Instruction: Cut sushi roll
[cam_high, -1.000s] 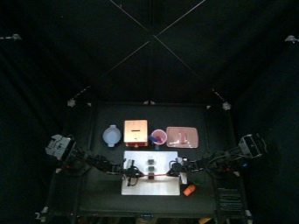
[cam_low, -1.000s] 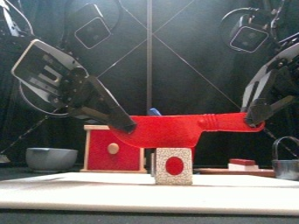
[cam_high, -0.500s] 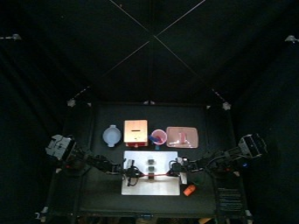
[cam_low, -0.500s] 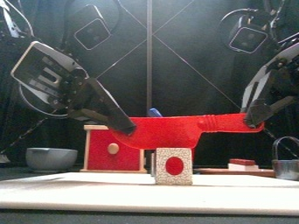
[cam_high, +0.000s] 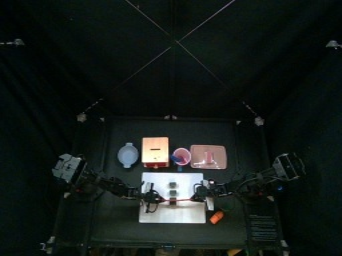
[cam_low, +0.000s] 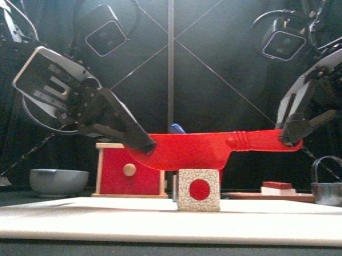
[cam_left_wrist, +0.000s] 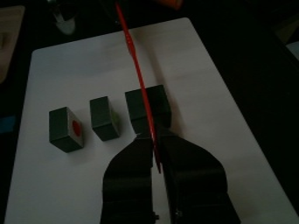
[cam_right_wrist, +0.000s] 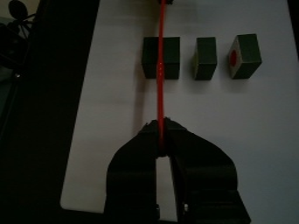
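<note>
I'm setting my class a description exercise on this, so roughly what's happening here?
Two robot arms are cutting a sushi roll on a white board. The left gripper and the right gripper each clamp one end of a red knife, holding it level between them. Its blade lies across the largest remaining chunk. Two thinner slices already stand apart beside it. Whether the blade touches the roll is unclear.

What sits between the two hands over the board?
A red knife, held at both ends by the left hand and right hand, spans above the sushi roll; front view.
</note>
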